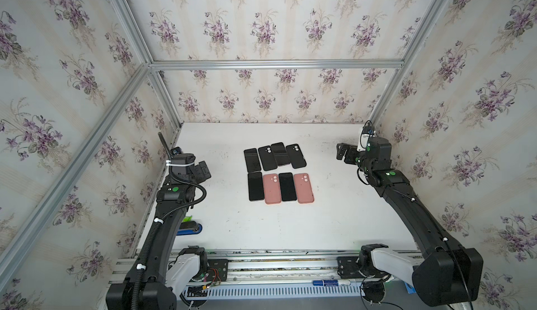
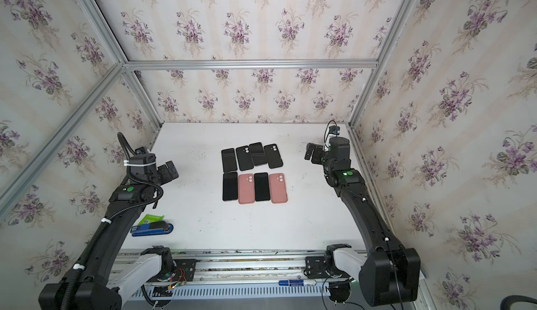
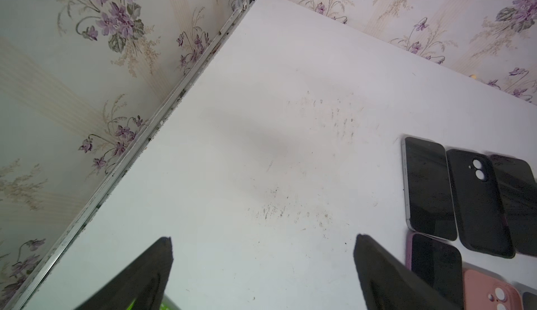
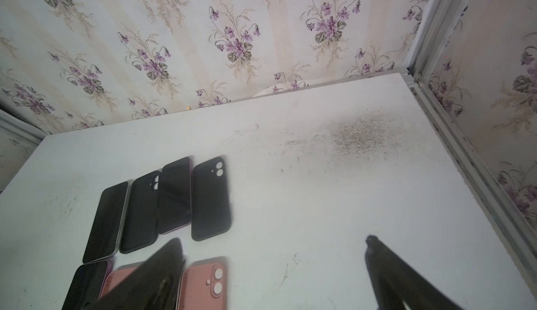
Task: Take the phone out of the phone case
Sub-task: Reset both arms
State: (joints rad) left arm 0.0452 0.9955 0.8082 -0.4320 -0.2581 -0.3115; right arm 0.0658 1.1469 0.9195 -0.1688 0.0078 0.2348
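Phones and phone cases lie in two rows mid-table in both top views. The back row alternates a screen-up phone with a black phone case lying back up. The front row alternates a phone with a pink case. Whether any case holds a phone cannot be told. My left gripper hovers open to their left, over bare table. My right gripper is open to their right, also over bare table. Neither holds anything.
A blue stapler and a green packet lie near the table's front left, by the left arm. A marker rests on the front rail. Papered walls with metal frames close in the table on three sides.
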